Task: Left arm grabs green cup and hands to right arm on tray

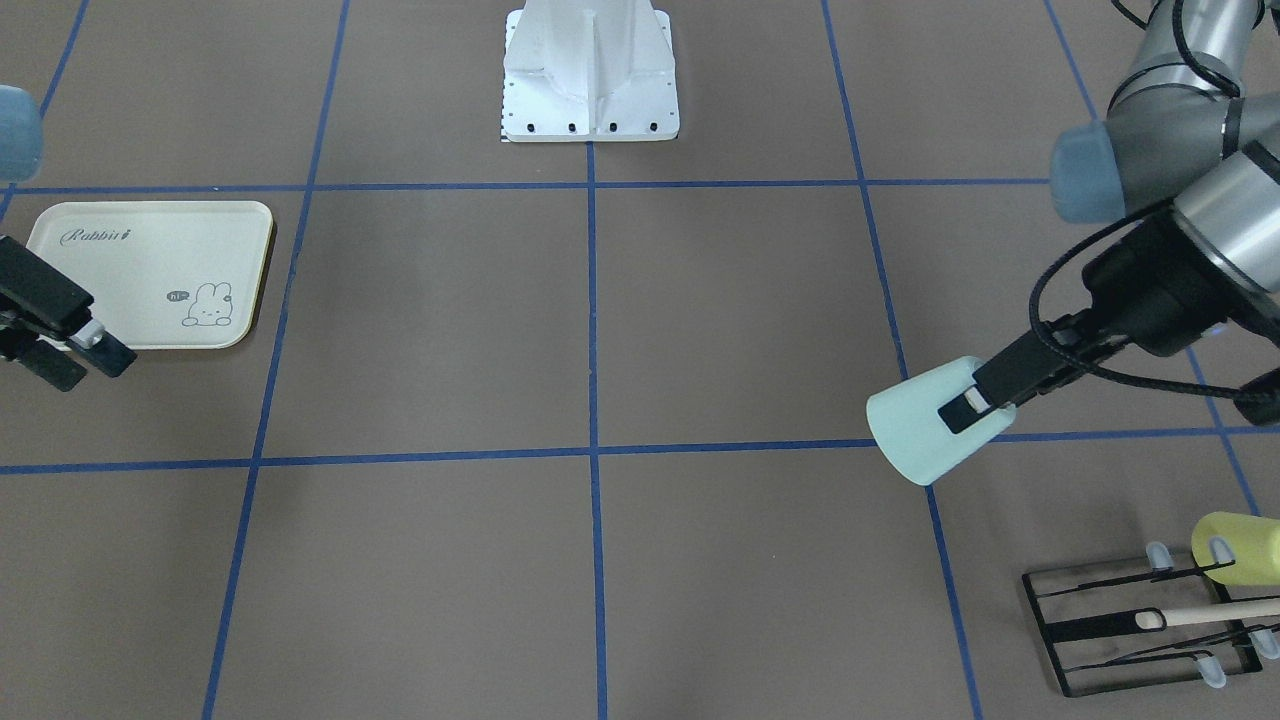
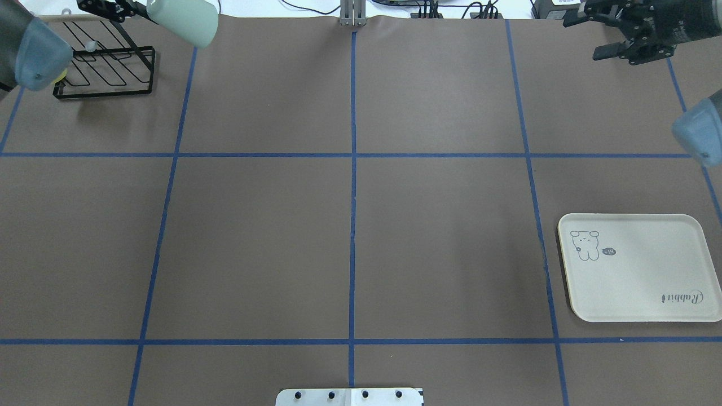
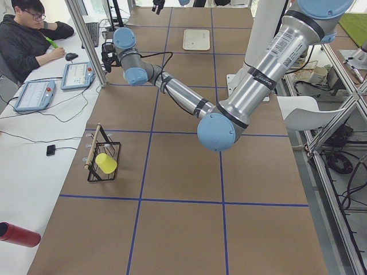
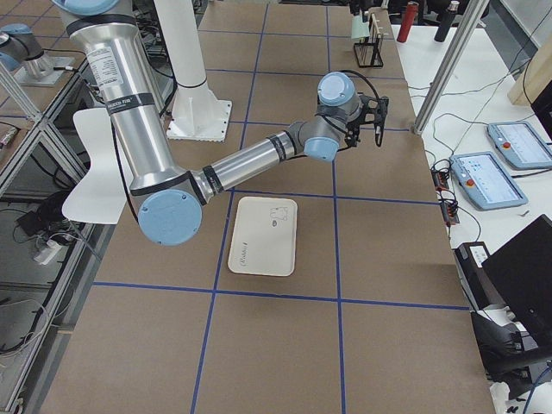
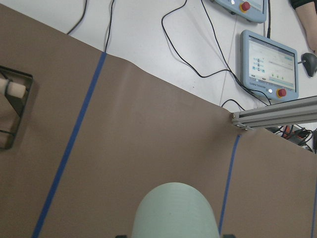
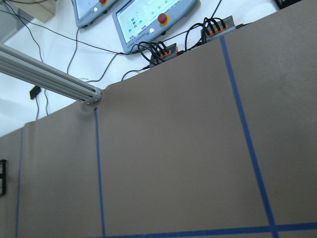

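Left claw [image 1: 968, 404]: we see it clamped on the green cup [image 1: 922, 425], with one dark finger pressed against the outside wall near the end that faces the arm.
Green cup: we find it lifted off the table and tipped on its side, with its far end pointing away from the arm. It is on the robot's left side of the table, near the black wire rack [image 1: 1135, 630] but not touching it.
Right claw [image 1: 97, 367]: we see its two fingers standing apart with nothing between them. It hangs in the air on the robot's right side.
Tray [image 2: 648, 282]: we see it flat on the table at the robot's right, with the bunny drawing and the script facing up. Nothing lies on it, and the green cup is well apart from it.
Rack contents: we make out a yellow-green cup [image 1: 1240, 548] and a wooden stick [image 1: 1215, 611] on the rack.
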You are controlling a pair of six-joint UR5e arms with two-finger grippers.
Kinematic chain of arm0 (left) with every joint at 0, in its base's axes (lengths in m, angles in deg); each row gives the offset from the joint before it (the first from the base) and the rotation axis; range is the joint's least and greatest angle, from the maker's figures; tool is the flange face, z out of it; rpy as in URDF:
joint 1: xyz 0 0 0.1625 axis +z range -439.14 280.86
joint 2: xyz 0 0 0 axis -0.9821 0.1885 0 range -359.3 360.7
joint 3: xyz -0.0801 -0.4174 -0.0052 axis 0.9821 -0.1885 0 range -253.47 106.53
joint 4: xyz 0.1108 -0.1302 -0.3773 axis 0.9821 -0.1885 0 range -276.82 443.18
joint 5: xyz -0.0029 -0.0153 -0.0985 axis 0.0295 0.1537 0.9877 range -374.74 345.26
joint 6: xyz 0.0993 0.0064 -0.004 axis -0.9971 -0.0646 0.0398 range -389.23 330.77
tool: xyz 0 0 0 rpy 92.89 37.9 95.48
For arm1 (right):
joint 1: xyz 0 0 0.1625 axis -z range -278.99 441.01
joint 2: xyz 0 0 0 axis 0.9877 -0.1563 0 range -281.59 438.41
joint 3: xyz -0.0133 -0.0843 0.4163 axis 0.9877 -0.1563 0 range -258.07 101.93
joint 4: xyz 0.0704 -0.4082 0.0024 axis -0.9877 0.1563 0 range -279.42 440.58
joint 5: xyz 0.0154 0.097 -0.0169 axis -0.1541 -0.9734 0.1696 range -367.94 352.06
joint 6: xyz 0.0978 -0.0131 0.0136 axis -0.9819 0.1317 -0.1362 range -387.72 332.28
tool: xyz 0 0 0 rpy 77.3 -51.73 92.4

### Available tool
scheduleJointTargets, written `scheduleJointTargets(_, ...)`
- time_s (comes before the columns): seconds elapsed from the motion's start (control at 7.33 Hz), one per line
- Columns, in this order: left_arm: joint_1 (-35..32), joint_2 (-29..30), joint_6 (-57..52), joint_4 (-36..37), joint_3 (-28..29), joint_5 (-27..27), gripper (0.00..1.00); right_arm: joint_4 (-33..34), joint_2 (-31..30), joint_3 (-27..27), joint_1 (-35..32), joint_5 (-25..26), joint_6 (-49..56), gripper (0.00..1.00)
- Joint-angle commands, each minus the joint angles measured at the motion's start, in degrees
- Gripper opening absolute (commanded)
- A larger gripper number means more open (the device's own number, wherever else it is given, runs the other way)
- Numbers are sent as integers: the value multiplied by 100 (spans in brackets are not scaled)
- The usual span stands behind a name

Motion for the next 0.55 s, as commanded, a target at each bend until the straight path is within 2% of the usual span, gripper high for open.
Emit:
scheduleJointTargets(0.0,432,-2,487,-283,-291,8,0,-1237,74,-8,777,934,-1115,100)
scheduleJointTargets(0.27,627,-2,1260,-775,-379,7,0,-1267,285,-8,1156,1340,-1162,100)
scheduleJointTargets(0.41,636,-11,1341,-855,-493,34,0,-1467,407,-16,1254,1359,-1188,100)
